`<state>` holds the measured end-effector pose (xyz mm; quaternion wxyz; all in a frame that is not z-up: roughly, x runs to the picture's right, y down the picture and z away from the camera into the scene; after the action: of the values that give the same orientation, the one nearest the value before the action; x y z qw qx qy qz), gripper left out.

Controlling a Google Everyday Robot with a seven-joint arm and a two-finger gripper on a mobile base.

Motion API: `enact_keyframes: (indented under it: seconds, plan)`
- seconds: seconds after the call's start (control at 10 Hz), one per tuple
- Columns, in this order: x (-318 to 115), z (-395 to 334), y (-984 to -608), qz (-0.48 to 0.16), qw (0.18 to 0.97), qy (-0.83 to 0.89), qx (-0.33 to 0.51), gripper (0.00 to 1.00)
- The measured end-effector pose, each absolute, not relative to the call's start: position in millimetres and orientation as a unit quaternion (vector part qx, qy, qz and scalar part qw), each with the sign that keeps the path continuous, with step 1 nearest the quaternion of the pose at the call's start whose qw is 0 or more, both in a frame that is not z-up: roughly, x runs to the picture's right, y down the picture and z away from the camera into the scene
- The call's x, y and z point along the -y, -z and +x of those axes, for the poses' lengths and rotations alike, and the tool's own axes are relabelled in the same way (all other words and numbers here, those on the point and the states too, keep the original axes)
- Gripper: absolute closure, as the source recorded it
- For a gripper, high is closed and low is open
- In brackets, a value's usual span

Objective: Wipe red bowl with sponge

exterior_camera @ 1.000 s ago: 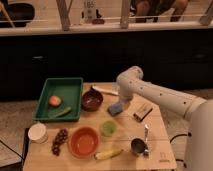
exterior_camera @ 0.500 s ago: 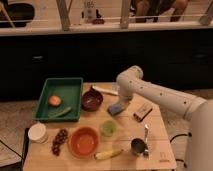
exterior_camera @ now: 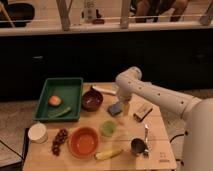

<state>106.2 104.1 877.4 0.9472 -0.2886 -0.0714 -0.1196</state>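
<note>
The red bowl [exterior_camera: 92, 100] stood at the back of the worktop [exterior_camera: 156, 145], just right of the green tray [exterior_camera: 45, 95]. The blue sponge [exterior_camera: 115, 108] lay flat on the wood, near the right side of the bowl but apart from it. Your pincer [exterior_camera: 125, 111] hung low at the right edge of the sponge. I could not tell if it was spread, pressed together or already pinching.

I judge you were at the step of taking the sponge, with no wiping begun. The next move asks for a firm hold on this soft pad, then a short carry left into the bowl.

Around were grapes [exterior_camera: 59, 140], an orange bowl [exterior_camera: 83, 142] not to be confused with the target, a green cup [exterior_camera: 107, 128], and a tan-and-dark block [exterior_camera: 142, 111] just right of the pincer. The arm might strike the white utensil [exterior_camera: 103, 90] behind the bowl.
</note>
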Motion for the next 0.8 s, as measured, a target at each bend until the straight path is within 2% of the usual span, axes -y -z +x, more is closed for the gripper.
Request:
enact_keyframes:
  seconds: [0.4, 0.8]
  plan:
    - [-129.7, 96.1, -903.8, -0.307, 0.937, 0.137, 0.089, 0.20]
    - [-137.2, 99.2, -915.2, -0.315, 0.936, 0.126, 0.093, 0.20]
